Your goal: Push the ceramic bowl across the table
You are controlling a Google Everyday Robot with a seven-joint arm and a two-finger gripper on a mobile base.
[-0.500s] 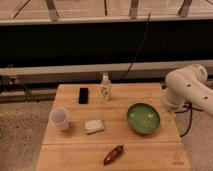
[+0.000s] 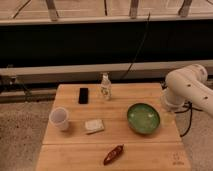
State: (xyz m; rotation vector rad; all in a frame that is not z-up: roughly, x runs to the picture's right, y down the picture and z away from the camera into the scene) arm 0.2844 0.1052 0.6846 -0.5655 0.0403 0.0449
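Note:
The ceramic bowl (image 2: 143, 118), wide and glossy green inside, sits on the right side of the light-wood table (image 2: 125, 155). My white arm (image 2: 187, 85) reaches in from the right. The gripper (image 2: 168, 101) hangs at the arm's lower end, just right of the bowl's rim, by the table's right edge. It is largely hidden behind the arm's last link.
A small white cup (image 2: 60, 119) stands at the left. A black phone (image 2: 83, 95) and a small clear bottle (image 2: 105, 87) are at the back. A pale flat packet (image 2: 94, 125) lies mid-table and a reddish-brown object (image 2: 113, 154) lies near the front. A dark wall with cables stands behind.

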